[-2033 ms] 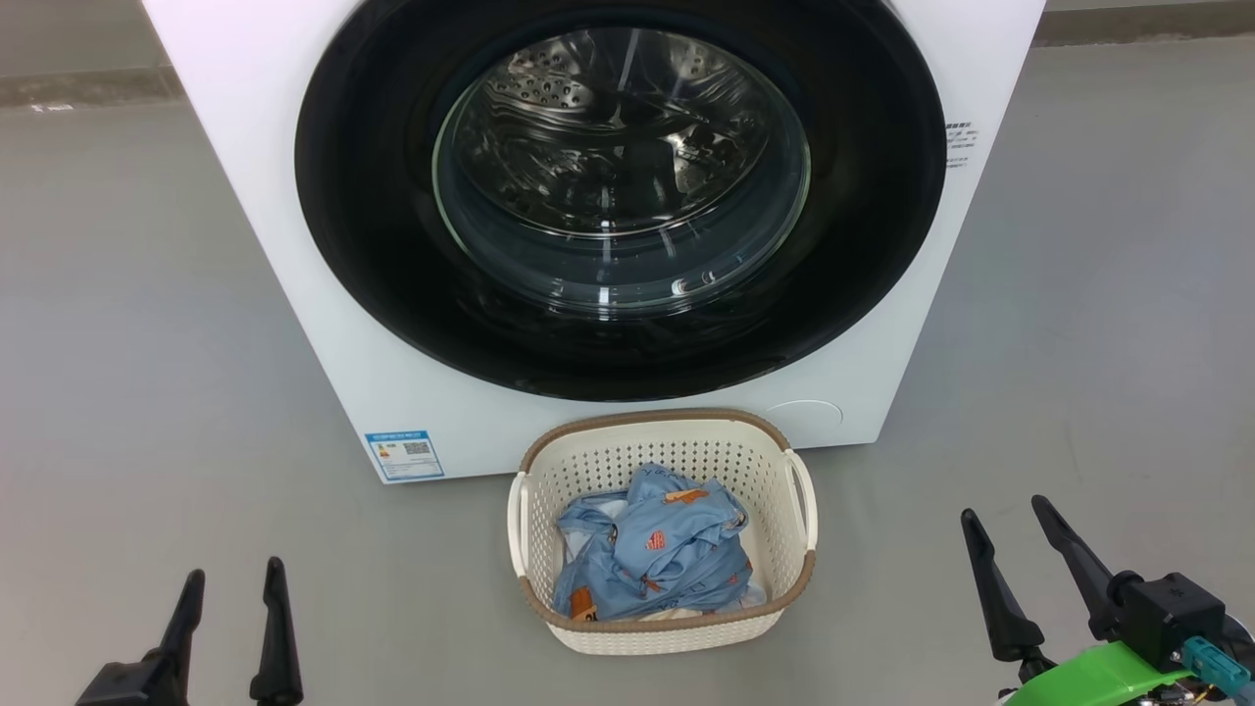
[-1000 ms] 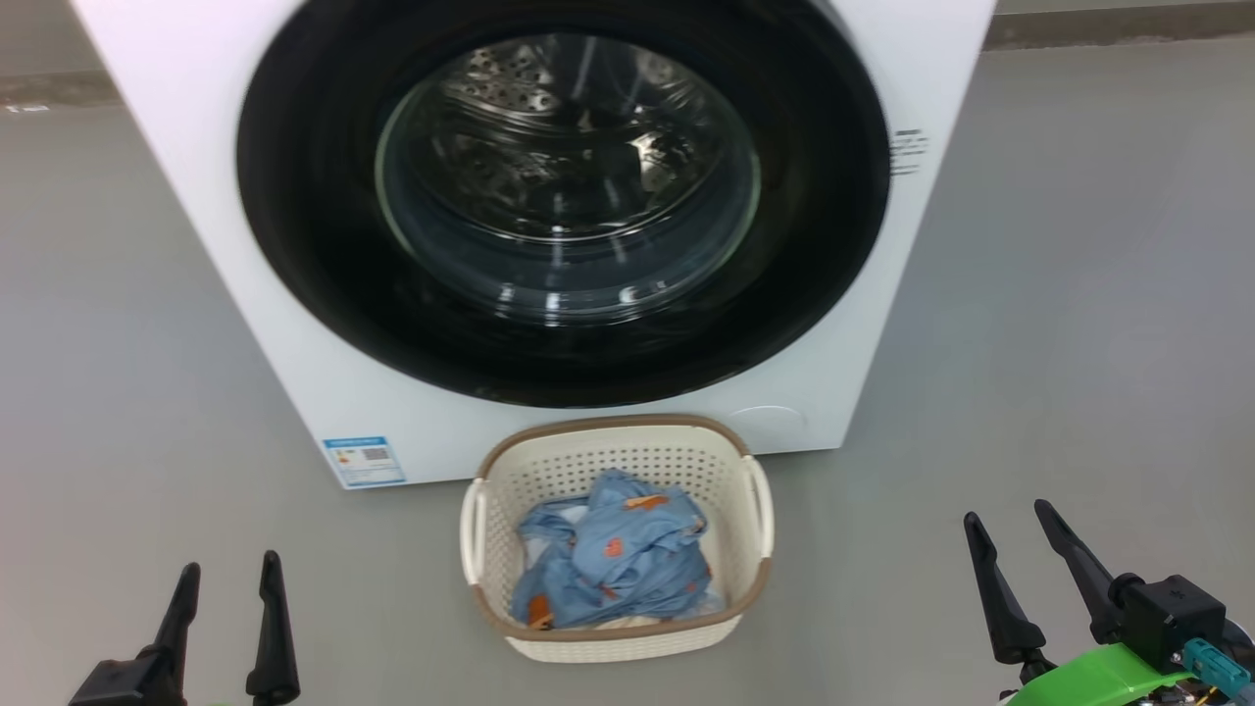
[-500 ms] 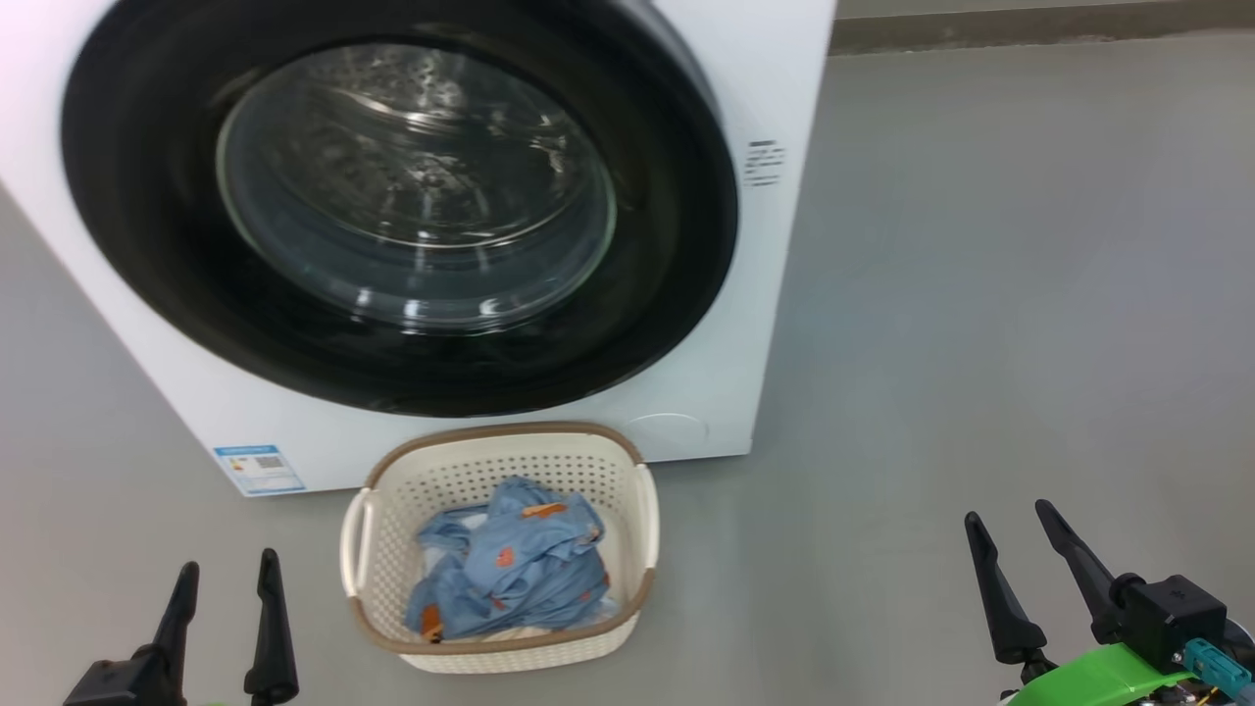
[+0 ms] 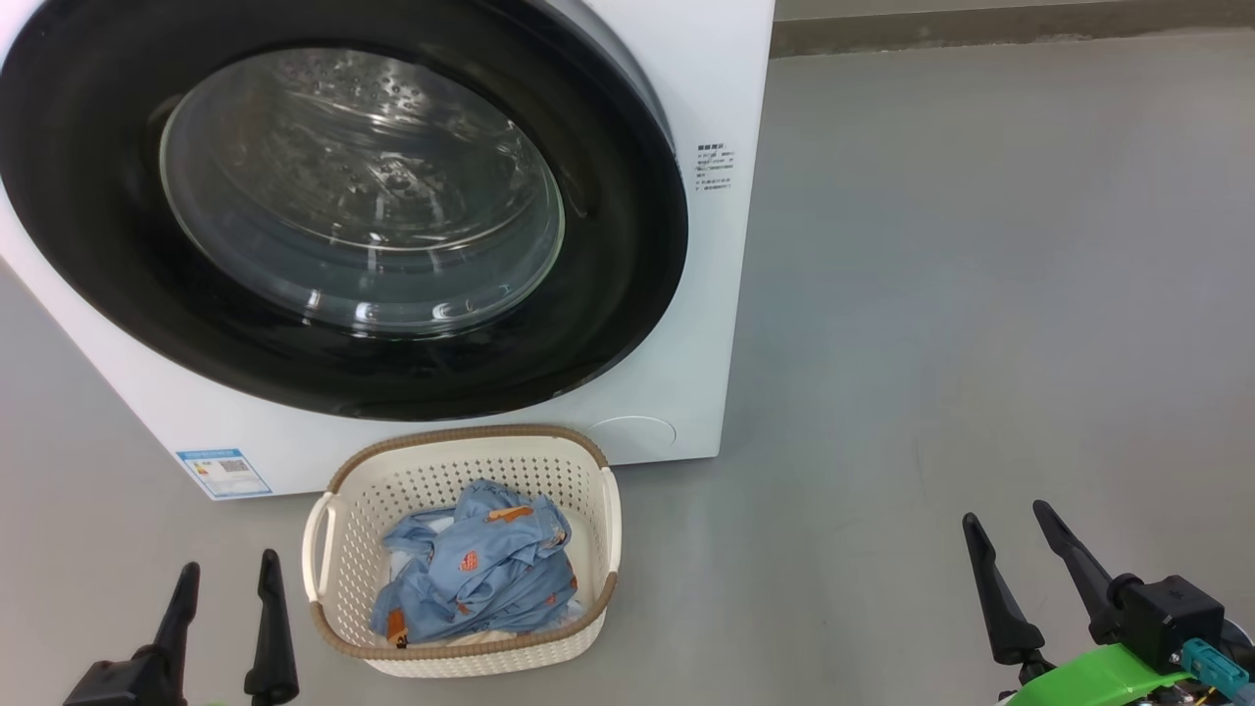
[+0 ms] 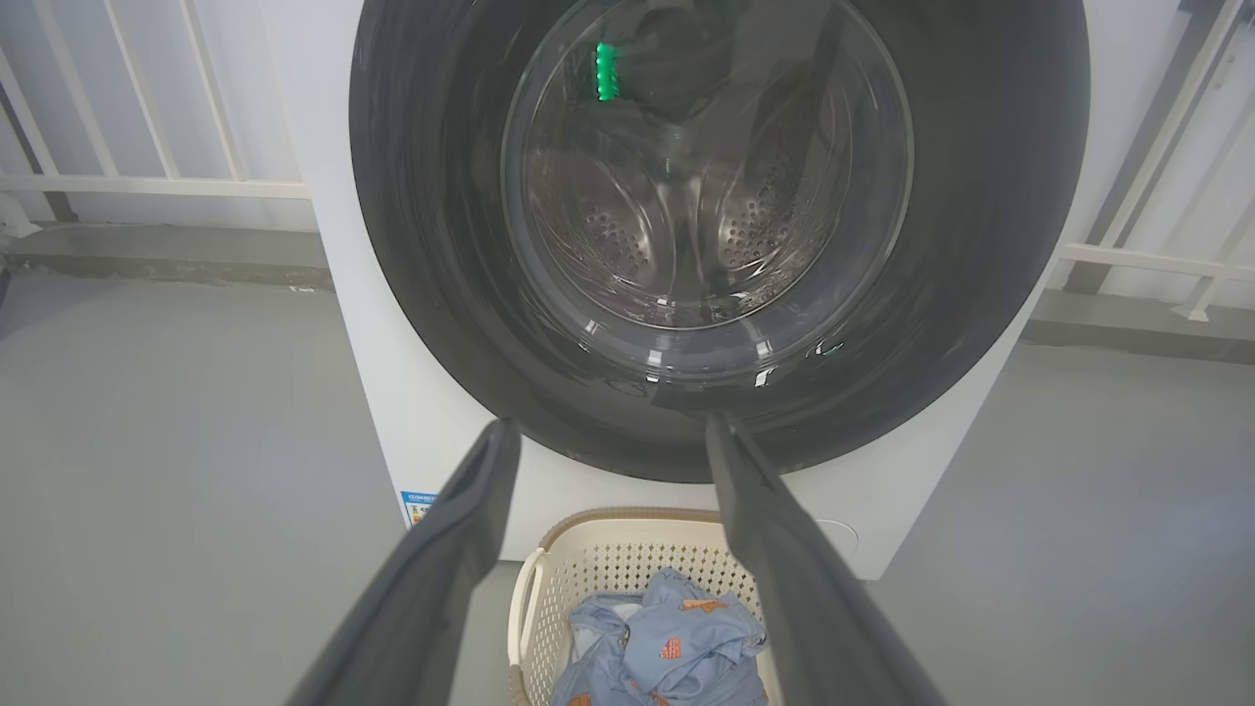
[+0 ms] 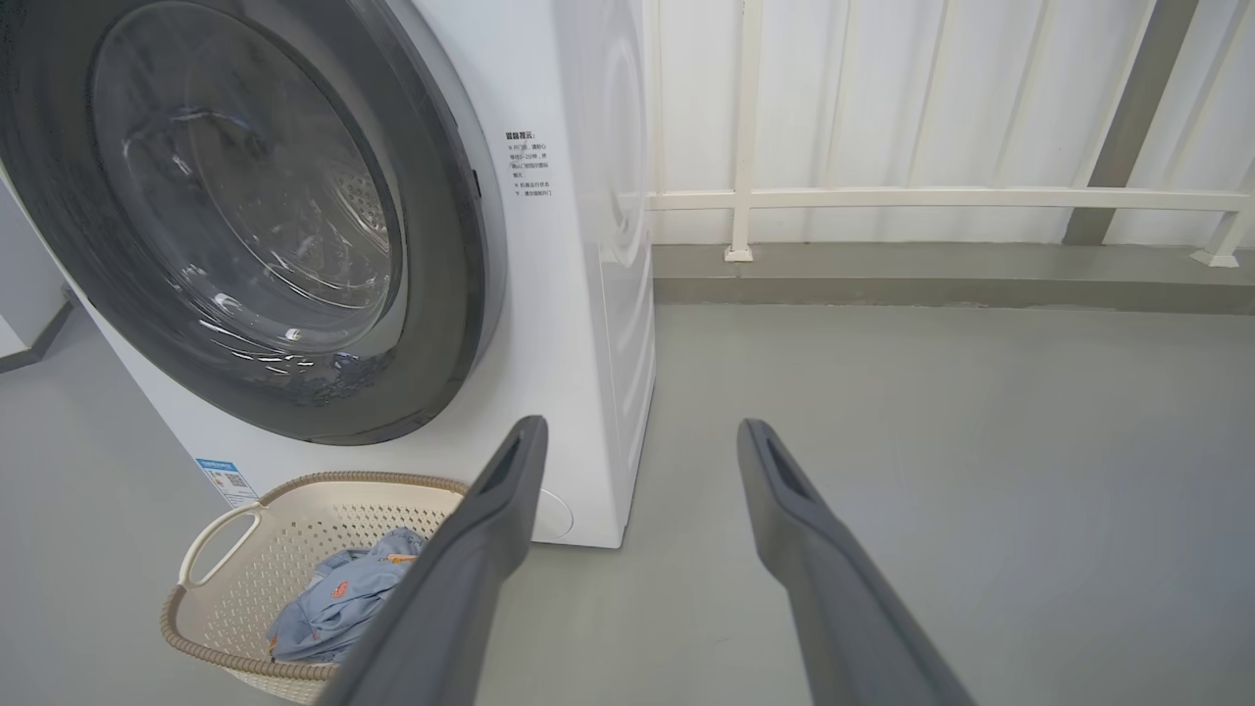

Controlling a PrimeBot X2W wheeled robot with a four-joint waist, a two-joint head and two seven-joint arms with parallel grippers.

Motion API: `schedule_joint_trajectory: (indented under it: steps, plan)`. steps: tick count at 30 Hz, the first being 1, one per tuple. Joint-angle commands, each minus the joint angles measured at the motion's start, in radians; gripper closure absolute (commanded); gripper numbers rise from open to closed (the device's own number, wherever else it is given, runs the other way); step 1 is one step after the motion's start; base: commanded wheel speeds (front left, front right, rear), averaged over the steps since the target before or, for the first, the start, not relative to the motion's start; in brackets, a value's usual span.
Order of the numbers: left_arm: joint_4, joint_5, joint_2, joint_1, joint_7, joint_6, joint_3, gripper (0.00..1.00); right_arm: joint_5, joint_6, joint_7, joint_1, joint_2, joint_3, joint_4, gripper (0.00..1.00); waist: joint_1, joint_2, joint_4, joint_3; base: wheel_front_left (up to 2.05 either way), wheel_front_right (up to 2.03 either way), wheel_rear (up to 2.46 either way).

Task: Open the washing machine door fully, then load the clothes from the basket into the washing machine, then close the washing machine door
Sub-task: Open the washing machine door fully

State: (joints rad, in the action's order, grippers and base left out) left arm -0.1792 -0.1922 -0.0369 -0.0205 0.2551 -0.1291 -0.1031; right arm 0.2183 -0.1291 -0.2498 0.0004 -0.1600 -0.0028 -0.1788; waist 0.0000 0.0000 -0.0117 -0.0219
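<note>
grey floor (image 4: 980, 294) ran back to a white railing (image 6: 941, 198) along the far wall. on it, toward the left, stood the washer (image 4: 721, 294) with its door (image 4: 363, 186) shut against the front and the steel drum visible through the glass. a blue label (image 4: 224, 473) sat at the washer's lower left corner. the basket (image 4: 431, 480) stood on the floor just in front of the washer, below the door. the clothes (image 4: 480, 574) lay bunched inside it, blue print on top, white cloth beneath. the left gripper (image 4: 228, 564) hung near, just left of the basket, its jaws wide and empty. the right gripper (image 4: 1005, 512) hung well to the right over the floor, its jaws wide too, gripping nothing.
</note>
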Motion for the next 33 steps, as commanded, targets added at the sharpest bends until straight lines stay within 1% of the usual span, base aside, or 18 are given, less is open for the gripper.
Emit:
schedule_joint_trajectory:
  steps: [1,3,4,5,6,7,8,17,20,24,26,33]
  plan:
    - [0.020,-0.007,-0.013,0.023,0.007,-0.002,-0.033,0.00,-0.002,-0.002,-0.012,-0.019,-0.012,0.028,0.021,0.00,0.0000,0.0000,0.000,0.000,0.00,0.00,0.00]
    - [0.019,-0.008,-0.013,0.024,0.007,-0.002,-0.034,0.00,-0.002,-0.002,-0.012,-0.020,-0.012,0.027,0.022,0.00,0.0000,0.0000,0.001,0.000,0.00,0.00,0.00]
    - [0.018,-0.008,-0.013,0.025,0.007,-0.002,-0.034,0.00,-0.002,-0.002,-0.012,-0.020,-0.012,0.027,0.022,0.04,0.0000,0.0000,0.001,0.000,0.00,0.00,0.00]
    - [0.018,-0.009,-0.013,0.025,0.007,-0.002,-0.034,0.00,-0.001,-0.002,-0.012,-0.020,-0.012,0.028,0.022,0.40,0.0000,0.0000,0.001,0.000,0.00,0.00,0.00]
    - [0.017,-0.009,-0.013,0.025,0.007,-0.002,-0.034,0.00,0.000,-0.002,-0.012,-0.020,-0.012,0.028,0.021,0.60,0.0000,0.0000,0.002,0.001,0.00,0.00,0.00]
    - [0.017,-0.010,-0.013,0.024,0.007,-0.002,-0.034,0.00,0.001,-0.002,-0.012,-0.020,-0.012,0.029,0.021,0.93,0.0000,0.0000,0.002,0.002,0.00,0.00,0.00]
    - [0.017,-0.010,-0.013,0.023,0.007,-0.002,-0.034,0.00,0.002,-0.002,-0.012,-0.019,-0.013,0.030,0.021,1.00,0.0000,0.0000,0.003,0.002,0.00,0.00,0.00]
    - [0.019,-0.016,-0.013,0.020,0.007,-0.002,-0.035,0.00,0.008,-0.002,-0.012,-0.022,-0.013,0.033,0.027,1.00,0.0000,0.0000,0.004,0.005,0.00,0.00,0.00]
    - [0.019,-0.018,-0.013,0.019,0.007,-0.002,-0.036,0.00,0.051,-0.002,-0.012,-0.023,0.005,0.012,0.036,1.00,0.0000,0.0000,0.001,0.005,0.00,0.00,0.00]
    - [0.020,-0.020,-0.013,0.018,0.007,-0.002,-0.034,0.00,0.176,-0.002,-0.012,-0.025,0.039,-0.047,0.040,1.00,0.0000,0.0000,-0.001,0.002,0.00,0.00,0.00]
    - [0.021,-0.022,-0.013,0.017,0.007,-0.002,-0.034,0.00,0.260,-0.002,-0.012,-0.029,0.052,-0.078,0.038,1.00,0.0000,0.0000,-0.001,0.000,0.00,0.00,0.00]
    - [0.025,-0.019,-0.013,0.010,0.007,-0.002,-0.023,0.00,0.632,-0.002,-0.012,-0.054,0.076,-0.202,-0.011,1.00,0.0000,0.0000,0.001,-0.009,0.00,0.00,0.00]
